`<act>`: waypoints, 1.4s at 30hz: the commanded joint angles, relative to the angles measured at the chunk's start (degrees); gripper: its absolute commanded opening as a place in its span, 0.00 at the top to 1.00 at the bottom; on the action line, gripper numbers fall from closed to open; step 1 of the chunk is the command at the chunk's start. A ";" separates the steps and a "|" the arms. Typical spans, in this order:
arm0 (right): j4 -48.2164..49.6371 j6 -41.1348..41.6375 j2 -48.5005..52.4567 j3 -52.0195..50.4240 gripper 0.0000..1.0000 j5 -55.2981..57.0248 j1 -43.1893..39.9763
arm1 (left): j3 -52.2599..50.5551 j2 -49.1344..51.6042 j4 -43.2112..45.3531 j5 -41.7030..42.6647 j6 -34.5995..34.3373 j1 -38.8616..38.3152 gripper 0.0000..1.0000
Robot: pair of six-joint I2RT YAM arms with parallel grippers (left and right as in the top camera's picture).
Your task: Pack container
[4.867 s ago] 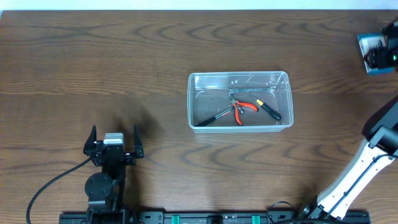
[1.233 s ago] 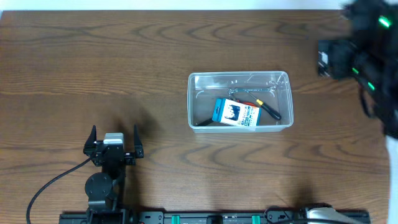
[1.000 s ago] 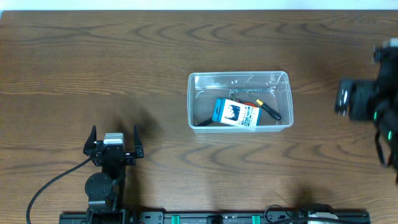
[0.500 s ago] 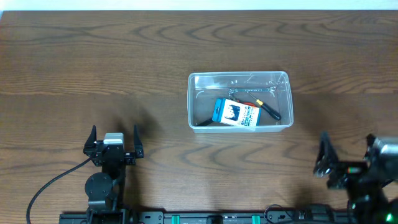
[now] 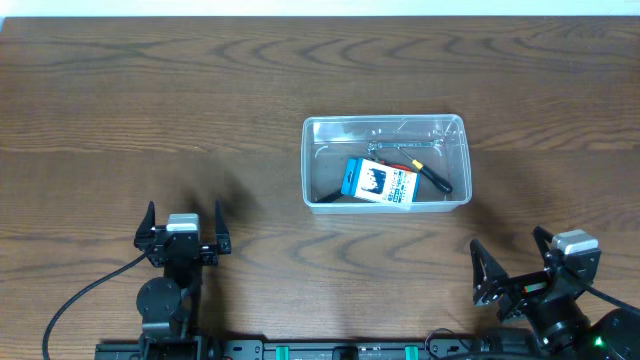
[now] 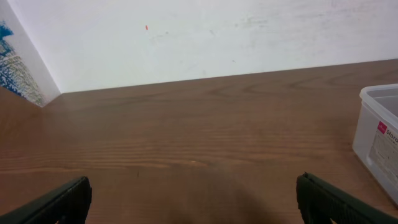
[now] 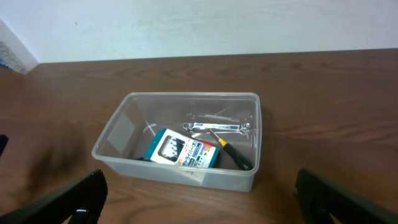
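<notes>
The left claw [image 5: 185, 213] and right claw [image 5: 508, 252] both gape wide, empty, well apart from the container [image 5: 384, 121] holding a box [image 5: 380, 183].

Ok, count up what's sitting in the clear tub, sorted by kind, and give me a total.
Inside the container:
Blue-and-white box: 1
Silver wrench: 1
Black-and-yellow-handled tool: 1
Black handle poking out from under the box, kind of tool hidden: 1
Red-handled pliers, partly under the box: 1
Total: 5
</notes>
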 commanded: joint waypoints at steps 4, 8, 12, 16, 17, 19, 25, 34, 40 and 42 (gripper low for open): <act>1.27 -4.28 -0.28 -0.31 0.01 1.29 -0.46 | -1.70 -0.31 -0.98 -0.28 -0.28 -0.07 0.02; 3.69 -6.14 -0.31 -0.31 0.01 2.84 -0.46 | -1.70 -0.31 -1.01 -0.28 -0.28 -0.07 0.02; 7.02 -6.21 -0.31 -0.31 0.01 3.06 -0.46 | -1.70 -0.31 -1.01 -0.28 -0.28 -0.07 0.02; 9.25 -6.32 -0.98 -0.66 0.01 3.02 -0.15 | -1.70 -0.31 -0.98 -0.28 -0.28 -0.07 0.02; 9.84 -6.97 -1.55 -1.03 0.01 3.04 0.20 | -1.70 -0.31 -1.01 -0.28 -0.28 -0.07 0.02; 11.52 -8.35 -3.21 -2.38 0.01 3.72 0.98 | -1.70 -0.31 -0.98 -0.28 -0.28 -0.07 0.02; 23.30 -10.56 -11.80 -12.52 0.01 7.80 2.25 | -1.70 -0.31 -0.98 -0.28 -0.28 -0.07 0.02; 46.56 -13.42 -14.56 -26.10 0.01 9.66 2.64 | -1.70 -0.31 -0.98 -0.28 -0.28 -0.07 0.02; 60.61 -15.76 -14.56 -34.53 0.01 10.47 3.89 | -1.70 -0.31 -1.01 -0.28 -0.28 -0.07 0.02; 64.28 -15.74 -14.56 -36.85 0.01 10.47 4.13 | -1.70 -0.31 -0.98 -0.28 -0.28 -0.07 0.02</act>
